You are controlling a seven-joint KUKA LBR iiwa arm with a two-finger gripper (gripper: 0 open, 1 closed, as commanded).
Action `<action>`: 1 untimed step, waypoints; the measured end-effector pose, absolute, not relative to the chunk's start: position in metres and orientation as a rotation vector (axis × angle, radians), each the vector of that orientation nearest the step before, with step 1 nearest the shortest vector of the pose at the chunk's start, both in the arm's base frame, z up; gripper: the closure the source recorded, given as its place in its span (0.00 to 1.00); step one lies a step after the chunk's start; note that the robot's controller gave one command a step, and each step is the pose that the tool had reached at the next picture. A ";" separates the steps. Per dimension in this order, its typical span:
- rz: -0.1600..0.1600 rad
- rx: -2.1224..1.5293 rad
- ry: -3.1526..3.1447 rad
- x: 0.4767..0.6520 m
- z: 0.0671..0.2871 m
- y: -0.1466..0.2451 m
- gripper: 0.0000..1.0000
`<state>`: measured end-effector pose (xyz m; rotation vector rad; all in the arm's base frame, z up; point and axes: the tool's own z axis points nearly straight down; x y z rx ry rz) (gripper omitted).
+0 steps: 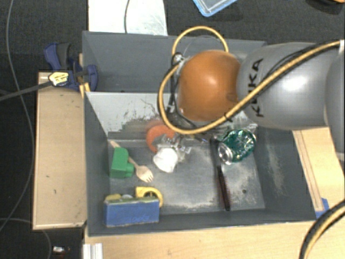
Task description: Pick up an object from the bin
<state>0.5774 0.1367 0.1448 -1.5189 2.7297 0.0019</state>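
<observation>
My gripper (178,145) reaches down into the middle of the bin, mostly hidden beneath the arm's orange dome. Its tip is right at a small white cup-like thing (165,160) lying on the bin floor. An orange-red round thing (155,134) lies just to the left of the gripper, partly covered by it. To the right of the gripper rests a crumpled green and silver can (236,145). I cannot make out whether anything sits in the gripper.
A green block (121,163) and a wooden fork (138,168) lie at the left. A blue sponge-like block with a yellow piece (133,208) is at the front left. A dark stick (222,188) lies at the front right.
</observation>
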 end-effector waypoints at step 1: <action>0.003 -1.511 2.734 0.577 0.161 0.137 1.00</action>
